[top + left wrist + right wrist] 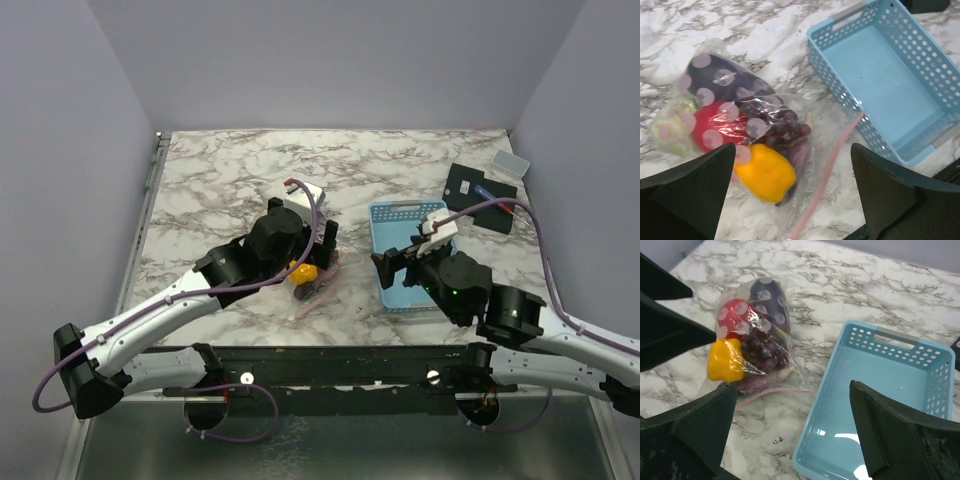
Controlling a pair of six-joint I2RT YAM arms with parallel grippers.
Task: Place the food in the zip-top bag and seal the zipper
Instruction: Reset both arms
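On my feed the grey-veined white marble table fills the workspace. The left gripper hangs over the bag with its fingers spread wide, holding nothing. The right gripper is equally wide and bare above the basket's near-left corner. The light-blue perforated plastic basket sits right of centre. Just beside it, to its left, the clear crinkly polka-dotted zip-top bag lies flat. Inside it I see a purple eggplant, red tomato, yellow pepper, dark purple grapes and pale green cabbage. The thin pinkish-red zipper strip runs along the mouth facing the basket. I cannot tell whether it is pressed together.
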